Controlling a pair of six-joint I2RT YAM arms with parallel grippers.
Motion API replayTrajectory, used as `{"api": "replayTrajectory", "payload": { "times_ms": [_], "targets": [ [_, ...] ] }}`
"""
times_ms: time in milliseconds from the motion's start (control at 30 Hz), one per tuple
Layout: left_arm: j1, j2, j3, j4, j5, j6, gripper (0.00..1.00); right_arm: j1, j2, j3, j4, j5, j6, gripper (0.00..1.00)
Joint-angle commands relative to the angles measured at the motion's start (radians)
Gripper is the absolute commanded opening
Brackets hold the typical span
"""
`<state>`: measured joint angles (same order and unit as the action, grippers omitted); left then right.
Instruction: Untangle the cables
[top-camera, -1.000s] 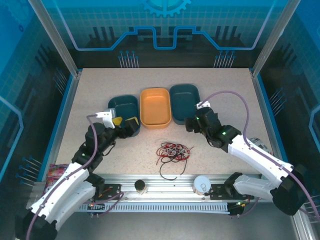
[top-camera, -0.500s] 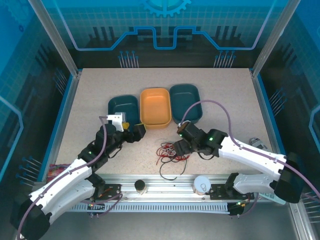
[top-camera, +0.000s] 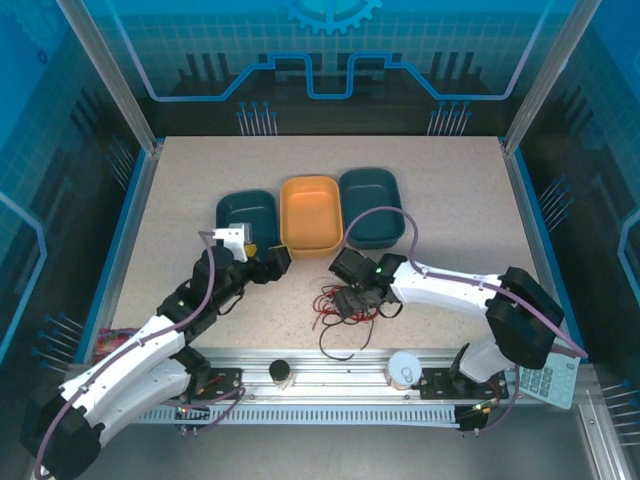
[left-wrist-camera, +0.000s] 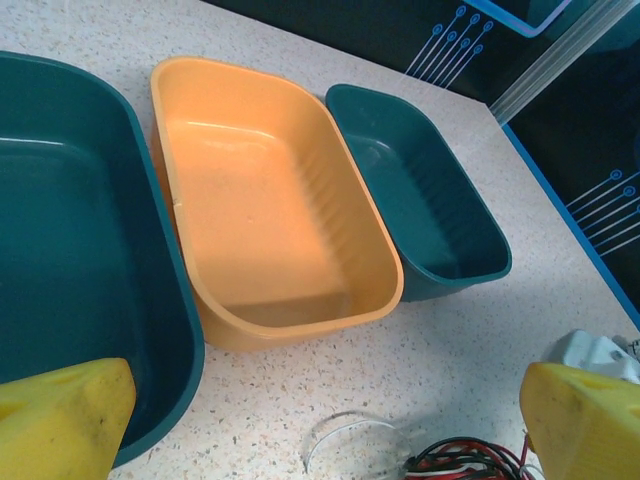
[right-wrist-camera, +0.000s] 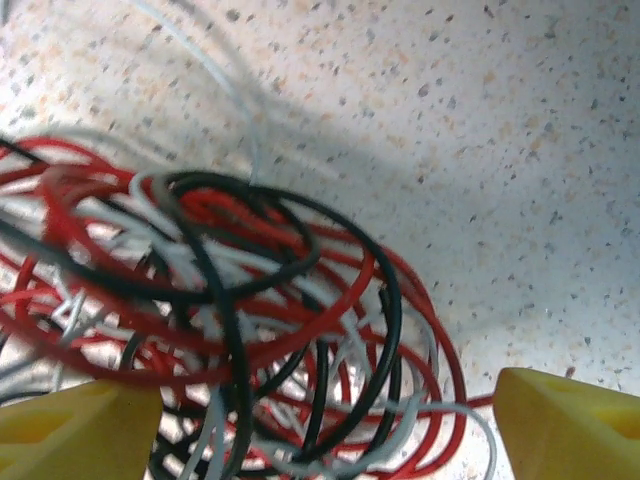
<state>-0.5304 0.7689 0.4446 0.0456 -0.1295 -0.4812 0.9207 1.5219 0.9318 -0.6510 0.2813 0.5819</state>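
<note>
Right jaws apart, low over the tangled red, black and whitish cables (right-wrist-camera: 250, 340) on the tabletop (right-wrist-camera: 600, 150); left jaws wide apart, facing the orange bin (left-wrist-camera: 270, 200)

No legible text or markings

cables (right-wrist-camera: 235, 350) blurred at left — cut by bottom edge, partly under right tool (top-camera: 352, 300)

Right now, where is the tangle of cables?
Top view: the cables lie at the table's near middle, in front of the orange tray, the open right tool straddling them.
</note>
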Motion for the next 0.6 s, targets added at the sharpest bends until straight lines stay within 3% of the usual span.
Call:
{"api": "replayTrajectory", "payload": {
  "times_ms": [0,167,267,367,567],
  "targets": [
    [-0.008,-0.035,0.006,-0.025,-0.039,-0.010,0.99,-0.046,0.026,0.031,0.043,-0.012,0.012,0.78],
    [-0.008,-0.048,0.002,-0.045,-0.052,-0.011,0.99,-0.150,0.035,0.029,0.095,-0.043,0.015,0.41],
    [-0.008,-0.046,0.005,-0.049,-0.053,-0.012,0.99,-0.200,0.031,0.030,0.120,-0.074,0.017,0.24],
    [-0.008,-0.040,0.012,-0.050,-0.054,-0.008,0.99,-0.242,0.011,0.035,0.108,-0.069,0.026,0.18],
    [-0.007,-0.005,0.039,-0.053,-0.041,0.012,0.99,-0.292,-0.050,0.010,0.092,-0.073,0.080,0.14]
  ]
}}
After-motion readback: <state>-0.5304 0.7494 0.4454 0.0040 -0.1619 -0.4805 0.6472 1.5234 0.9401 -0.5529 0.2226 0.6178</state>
